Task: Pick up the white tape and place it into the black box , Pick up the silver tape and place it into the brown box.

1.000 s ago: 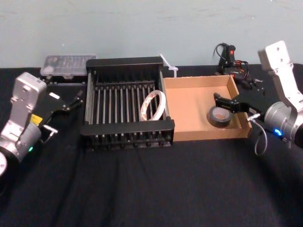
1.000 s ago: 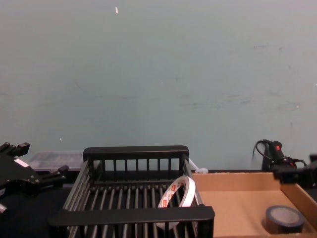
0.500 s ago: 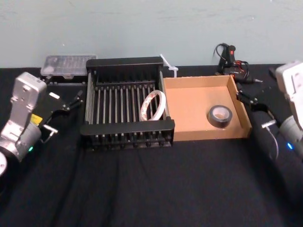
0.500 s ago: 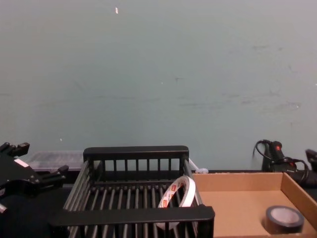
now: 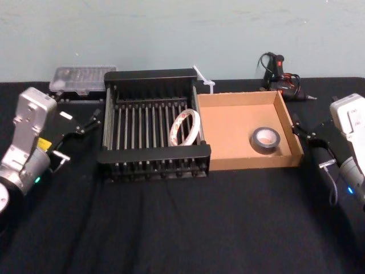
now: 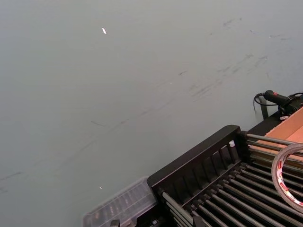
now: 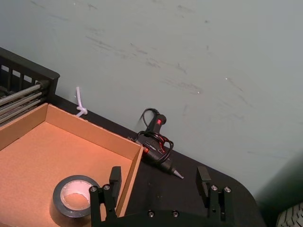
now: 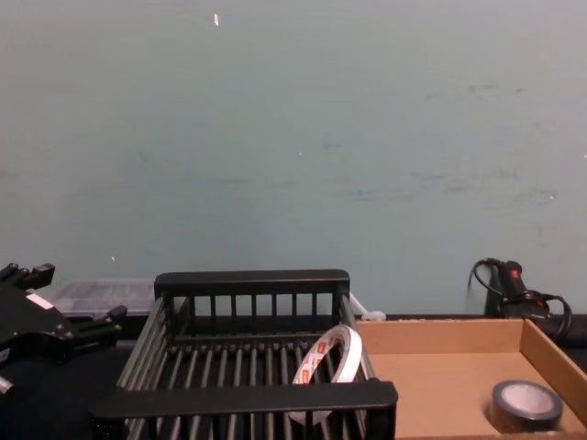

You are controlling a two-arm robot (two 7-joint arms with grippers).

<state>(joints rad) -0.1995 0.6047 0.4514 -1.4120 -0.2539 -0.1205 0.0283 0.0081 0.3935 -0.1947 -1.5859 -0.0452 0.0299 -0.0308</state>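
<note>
Black cloth [image 5: 182, 228] is spread underneath. The white tape [image 5: 183, 127] is stood in the black box [image 5: 151, 76], the silver tape [image 5: 265, 140] laid in the brown box [image 5: 239, 97]; seemingly finished, the left gripper [image 5: 77, 137] and right gripper [image 7: 159, 177] are held open, empty, outside.

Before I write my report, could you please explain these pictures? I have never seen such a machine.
This is a robot with two arms, each ending in a gripper. One picture looks down from its head, one looks forward from its chest, and one comes from each wrist. On the black table stand a black box and a brown box, side by side. The white tape leans on edge inside the black box; the silver tape lies flat in the brown box. The left gripper is beside the black box. The right gripper, open, is beside the brown box. Neither holds a tape.
</note>
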